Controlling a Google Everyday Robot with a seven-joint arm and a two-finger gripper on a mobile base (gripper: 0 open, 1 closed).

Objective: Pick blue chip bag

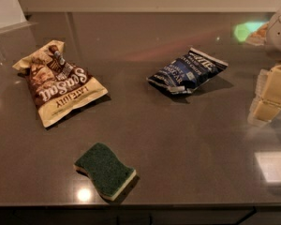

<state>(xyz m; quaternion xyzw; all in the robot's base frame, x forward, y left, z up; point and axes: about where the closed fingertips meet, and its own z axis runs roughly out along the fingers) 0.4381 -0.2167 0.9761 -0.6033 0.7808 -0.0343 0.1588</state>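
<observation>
The blue chip bag point(187, 71) lies flat on the dark counter point(187, 139), right of centre, dark navy with white lettering and pale sealed ends. My gripper point(269, 96) shows as cream-coloured blocks at the right edge of the view. It hangs from the pale arm point(280, 29) at the top right. The gripper is to the right of the blue bag, apart from it, and holds nothing that I can see.
A larger tan-and-brown snack bag point(58, 82) lies at the left. A green sponge point(105, 170) sits near the counter's front edge. A white wall runs along the back, and a green glow shows at the far right.
</observation>
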